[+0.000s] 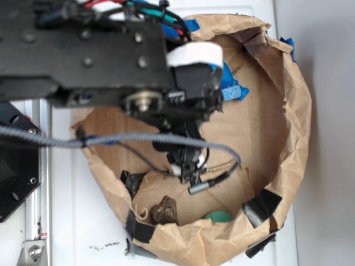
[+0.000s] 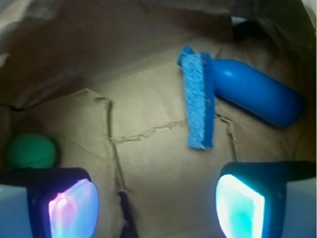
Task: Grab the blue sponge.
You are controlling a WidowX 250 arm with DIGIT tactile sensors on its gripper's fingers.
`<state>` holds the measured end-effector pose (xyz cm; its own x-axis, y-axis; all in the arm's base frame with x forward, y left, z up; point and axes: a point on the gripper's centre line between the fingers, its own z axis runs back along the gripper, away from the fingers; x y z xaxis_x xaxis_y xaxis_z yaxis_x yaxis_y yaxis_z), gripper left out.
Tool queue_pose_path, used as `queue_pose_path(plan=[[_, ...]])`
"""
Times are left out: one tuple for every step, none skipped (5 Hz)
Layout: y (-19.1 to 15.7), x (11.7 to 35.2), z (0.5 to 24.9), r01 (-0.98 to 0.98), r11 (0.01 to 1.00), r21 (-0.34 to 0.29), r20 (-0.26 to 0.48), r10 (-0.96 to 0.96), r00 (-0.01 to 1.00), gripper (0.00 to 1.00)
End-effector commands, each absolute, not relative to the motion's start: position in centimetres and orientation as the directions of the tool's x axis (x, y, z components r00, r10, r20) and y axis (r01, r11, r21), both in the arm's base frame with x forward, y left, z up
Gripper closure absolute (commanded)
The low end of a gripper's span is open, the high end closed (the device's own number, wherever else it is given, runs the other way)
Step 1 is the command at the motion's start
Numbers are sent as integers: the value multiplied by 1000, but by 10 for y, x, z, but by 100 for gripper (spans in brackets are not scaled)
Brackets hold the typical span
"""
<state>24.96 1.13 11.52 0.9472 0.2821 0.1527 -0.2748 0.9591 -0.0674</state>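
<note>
Sponge (image 2: 199, 99) beside blue bottle (image 2: 257, 91) | fingers (image 2: 74, 206) apart, empty

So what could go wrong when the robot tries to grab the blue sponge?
1. The blue sponge leans right against the glossy blue bottle-shaped thing, so the pincer might pinch that instead, or both.
2. The sponge stands on its thin edge, so a bump could tip it flat and make it harder to grip.
3. The paper bag wall sits close around everything, so the open pincer could snag it.
</note>
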Motion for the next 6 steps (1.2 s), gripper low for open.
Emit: queue_pose_path(plan=[[19,255,127,-291,954,-75,191,300,935,0],[19,255,127,-291,954,-75,191,300,935,0],[19,255,127,-291,954,-75,191,300,935,0],[25,266,117,-302,952,-43,222,304,926,0],[28,272,110,-296,955,-30,232,295,927,0],[33,279,102,-299,954,-5,237,292,927,0]])
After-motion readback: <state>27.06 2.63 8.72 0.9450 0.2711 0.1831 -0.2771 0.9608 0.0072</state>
